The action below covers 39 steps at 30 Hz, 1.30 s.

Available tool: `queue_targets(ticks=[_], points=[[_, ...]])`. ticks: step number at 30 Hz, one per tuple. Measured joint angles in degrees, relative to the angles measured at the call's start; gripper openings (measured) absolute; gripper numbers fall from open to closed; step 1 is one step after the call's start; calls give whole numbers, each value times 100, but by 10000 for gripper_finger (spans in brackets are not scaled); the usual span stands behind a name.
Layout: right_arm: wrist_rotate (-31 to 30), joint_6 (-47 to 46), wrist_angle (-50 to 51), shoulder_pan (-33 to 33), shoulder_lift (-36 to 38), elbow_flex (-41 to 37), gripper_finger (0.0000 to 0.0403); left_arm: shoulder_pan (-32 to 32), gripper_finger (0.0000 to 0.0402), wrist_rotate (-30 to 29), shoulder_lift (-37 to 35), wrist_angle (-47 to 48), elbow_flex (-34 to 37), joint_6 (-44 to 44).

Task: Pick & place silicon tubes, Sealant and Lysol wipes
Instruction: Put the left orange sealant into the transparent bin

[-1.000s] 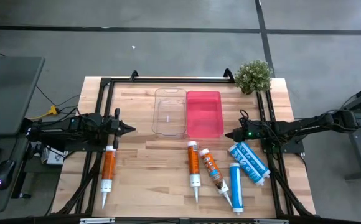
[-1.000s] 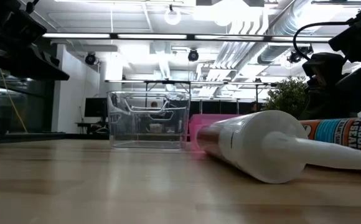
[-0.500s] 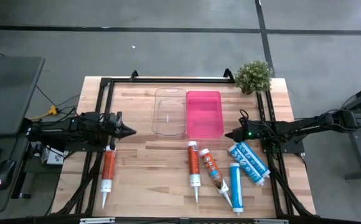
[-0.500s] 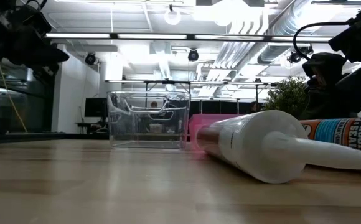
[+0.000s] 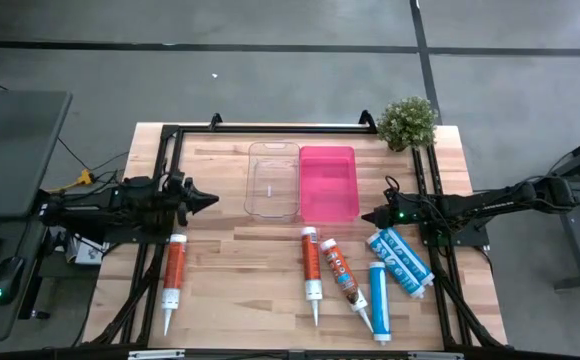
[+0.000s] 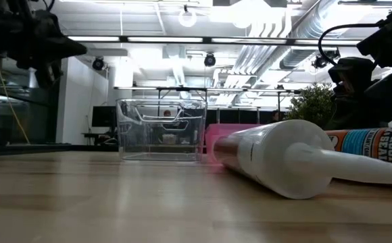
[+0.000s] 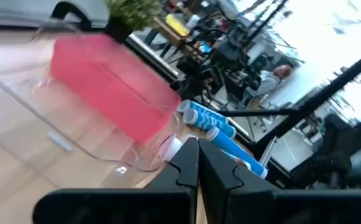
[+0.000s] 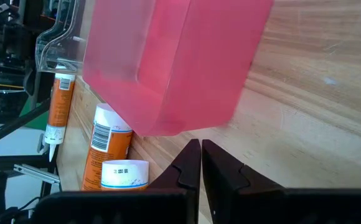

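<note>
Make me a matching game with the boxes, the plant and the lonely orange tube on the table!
Things:
1. clear bin
2. pink bin
3. small plant
4. lone orange tube

Places:
A. far right corner of the table
B. near the left arm, apart from the other tubes
C. touching the pink bin's left side
D. between the clear bin and the right arm

Pairs: 1-C, 2-D, 3-A, 4-B

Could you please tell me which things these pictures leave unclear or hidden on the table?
- Label text on the blue tubes: too small in the high view, blurred in the left wrist view.
- Orange tube at the left: absent from the low view, but in plain view in the right wrist view.
- Inside of the pink bin: the low view shows only a sliver behind the white tube.
- Lysol wipes: none recognisable in any view.
</note>
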<state>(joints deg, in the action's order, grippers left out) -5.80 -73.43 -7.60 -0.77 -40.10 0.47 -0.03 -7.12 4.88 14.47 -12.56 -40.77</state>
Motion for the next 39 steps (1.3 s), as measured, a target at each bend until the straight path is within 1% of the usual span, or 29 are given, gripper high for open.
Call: queue_targets(ticks=[3, 5, 9, 11, 14, 18, 20, 23, 27, 29, 34, 39], points=[[1, 0, 0, 1, 0, 0, 12, 0, 1, -161, 358, 553, -360, -163], [2, -1, 0, 0, 0, 0, 12, 0, 1, -429, 657, 1008, -753, -386], [1, 0, 0, 1, 0, -1, 12, 0, 1, -1052, 1420, 2760, -1687, -1403], [-1, -2, 0, 1, 0, 0, 12, 0, 1, -1220, 1841, 3563, -2155, -1882], [1, -2, 0, 1, 0, 0, 12, 0, 1, -1220, 2415, 4646, -2692, -2614], [0, 0, 0, 2, 0, 0, 12, 0, 1, -835, 3051, 5379, -3071, -3432], [2, -2, 0, 2, 0, 0, 12, -13, 1, -585, 3329, 5466, -3124, -3748], [2, -1, 0, 2, 0, 0, 12, -207, 1, -281, 3770, 5425, -3127, -4287], [2, -2, 0, 1, 0, 0, 12, -708, 1, -199, 4291, 5026, -3150, -5058], [2, 0, 0, 1, 0, 0, 12, -987, 1, -190, 4564, 5005, -3242, -5395], [2, 0, 0, 2, 0, 0, 12, -1585, 1, 70, 5352, 5328, -3559, -6105], [2, 0, 0, 2, 0, -2, 12, -2148, 1, 389, 5845, 5587, -3844, -6758]])
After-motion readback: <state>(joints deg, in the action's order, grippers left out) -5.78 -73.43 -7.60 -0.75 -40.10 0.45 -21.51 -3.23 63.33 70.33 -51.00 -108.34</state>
